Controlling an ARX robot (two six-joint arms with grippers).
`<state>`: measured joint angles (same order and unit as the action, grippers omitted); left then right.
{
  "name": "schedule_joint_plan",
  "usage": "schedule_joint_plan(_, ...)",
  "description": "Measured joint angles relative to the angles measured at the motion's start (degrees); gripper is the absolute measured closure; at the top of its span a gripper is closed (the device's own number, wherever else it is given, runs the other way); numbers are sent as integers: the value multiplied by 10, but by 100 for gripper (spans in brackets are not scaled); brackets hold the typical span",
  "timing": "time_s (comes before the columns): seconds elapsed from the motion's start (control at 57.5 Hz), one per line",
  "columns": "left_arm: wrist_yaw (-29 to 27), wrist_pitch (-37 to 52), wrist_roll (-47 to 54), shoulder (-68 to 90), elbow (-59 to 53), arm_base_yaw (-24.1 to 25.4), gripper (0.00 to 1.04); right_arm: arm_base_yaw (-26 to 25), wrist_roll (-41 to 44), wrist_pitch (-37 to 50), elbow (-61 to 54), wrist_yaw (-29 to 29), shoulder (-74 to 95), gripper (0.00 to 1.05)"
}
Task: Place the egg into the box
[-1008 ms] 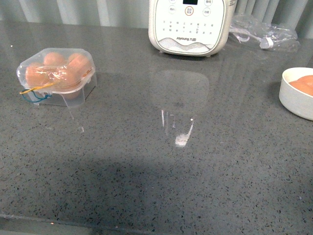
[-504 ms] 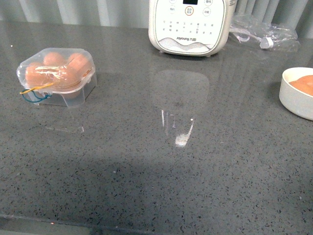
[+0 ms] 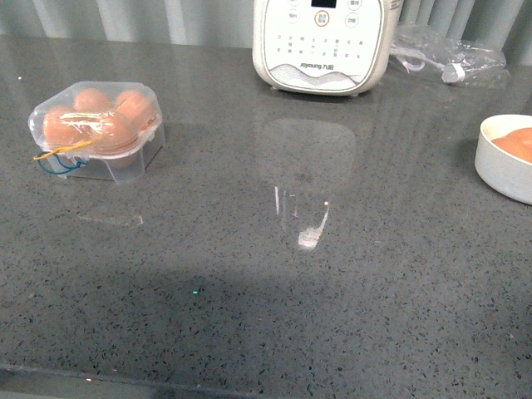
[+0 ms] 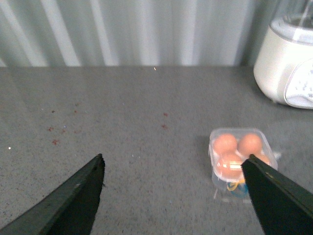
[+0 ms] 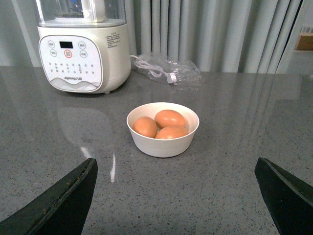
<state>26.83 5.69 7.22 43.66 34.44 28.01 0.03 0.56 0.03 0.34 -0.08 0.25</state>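
We saw the box (image 3: 96,129) sitting closed on the grey desk (image 3: 266,274), at about ten o'clock in the front view, its clear domed lid down over four brown eggs and a blue-and-yellow band (image 3: 60,158) trailing at its near side. Which of the brown eggs was the task's egg we could not tell; three more (image 5: 164,126) lay together in a round white bowl (image 5: 163,142), which showed at three o'clock at the edge of the front view. A white kitchen appliance (image 3: 322,46) stood at twelve o'clock, with a crumpled clear bag holding a cord (image 3: 449,60) just beside it toward one o'clock. Neither arm appeared in the front view. Our left fingers (image 4: 178,196) were released, spread wide above the desk with the box near one tip. Our right fingers (image 5: 176,196) were likewise spread wide, grasping nothing, with the bowl beyond the gap between them.
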Motion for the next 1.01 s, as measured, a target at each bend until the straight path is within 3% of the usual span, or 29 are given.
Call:
schedule_joint_plan(0.122,-47,65,-47,-59,-84,-49,45,0,0,0,0,0,0,7)
schedule_joint_plan(0.209,-71,72,-59,-85,-120,-76,57,0,0,0,0,0,0,7)
schedule_joint_plan(0.33,-123,80,-66,-131,-184,-128,86,0,0,0,0,0,0,7)
schedule_joint_plan(0.435,-147,83,-69,-156,-210,-151,102,0,0,0,0,0,0,7)
schedule_joint_plan(0.73,-210,80,-72,-227,-273,-220,101,0,0,0,0,0,0,7)
schedule_joint_plan(0.8,-263,75,-73,-241,-282,-258,101,0,0,0,0,0,0,7)
schedule_joint_plan(1.008,-267,62,-73,-276,-303,-280,101,0,0,0,0,0,0,7)
